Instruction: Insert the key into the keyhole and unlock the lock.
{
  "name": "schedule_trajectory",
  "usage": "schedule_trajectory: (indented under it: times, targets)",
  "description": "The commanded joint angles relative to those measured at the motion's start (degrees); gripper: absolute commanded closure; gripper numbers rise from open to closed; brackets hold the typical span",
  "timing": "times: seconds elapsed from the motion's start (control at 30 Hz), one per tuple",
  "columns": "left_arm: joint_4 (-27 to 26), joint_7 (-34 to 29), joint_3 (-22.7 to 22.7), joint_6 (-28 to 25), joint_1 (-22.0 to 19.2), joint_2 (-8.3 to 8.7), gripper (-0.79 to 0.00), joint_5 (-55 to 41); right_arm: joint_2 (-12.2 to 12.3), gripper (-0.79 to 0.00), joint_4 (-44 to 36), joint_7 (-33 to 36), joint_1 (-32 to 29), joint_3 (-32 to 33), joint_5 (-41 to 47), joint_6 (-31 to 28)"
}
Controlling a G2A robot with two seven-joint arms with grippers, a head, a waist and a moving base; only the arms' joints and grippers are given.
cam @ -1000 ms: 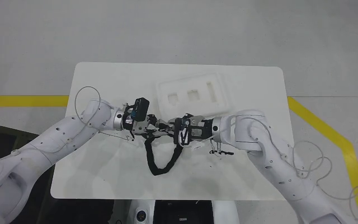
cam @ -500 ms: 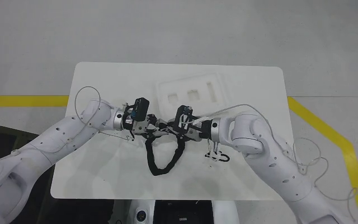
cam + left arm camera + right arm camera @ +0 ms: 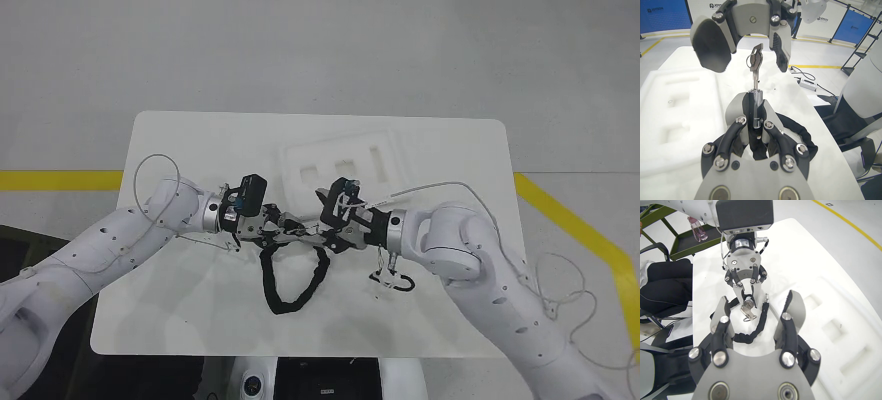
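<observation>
The silver key sits in the chrome lock cylinder, which the left pincer clenches; the released right pincer, at its three o'clock, should probably back away next.

White table with rounded corners, a white foam tray sitting at its far side, and a black chain loop sprawled on the bare top nearer the robot.
</observation>
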Motion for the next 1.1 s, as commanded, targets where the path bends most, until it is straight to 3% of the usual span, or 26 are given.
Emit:
schedule_trajectory:
  times: [0.0,0.33,0.57,0.77,0.8,0.83,0.87,1.07]
  targets:
    - [0.19,-0.33,-0.11,0.50,0.14,0.01,0.000,-0.14,0.35,-0.785,-0.76,-0.11,-1.30,1.50,-0.02,0.15]
    - [2.23,-15.40,-6.32,13.21,3.63,1.00,0.000,-7.86,2.01,-0.785,-3.87,-1.47,-7.94,8.83,0.11,0.19]
    - [1.54,-24.12,-9.63,16.08,4.60,1.43,0.000,-8.35,2.55,-0.785,-5.01,-2.08,-10.09,10.90,0.54,-0.19]
    - [1.47,-27.76,-12.28,16.76,5.85,1.85,0.000,-8.51,2.75,-0.785,-5.07,-2.05,-10.42,11.05,1.02,-0.34]
    - [1.26,-27.95,-12.64,16.65,6.11,1.89,-0.314,-8.46,2.77,-0.785,-5.04,-2.09,-10.42,11.03,1.07,-0.39]
    - [1.07,-28.09,-12.94,16.40,6.40,1.91,-0.677,-8.39,2.80,-0.785,-4.99,-2.10,-10.41,11.01,1.16,-0.42]
    - [0.74,-28.45,-13.15,16.04,6.59,1.90,-0.785,-7.97,2.82,-0.785,-4.95,-2.11,-10.39,11.00,1.25,-0.39]
    - [-0.16,-29.65,-14.70,14.80,7.49,1.57,-0.785,-7.00,2.93,-0.785,-4.43,-2.85,-10.44,11.08,1.91,-0.46]
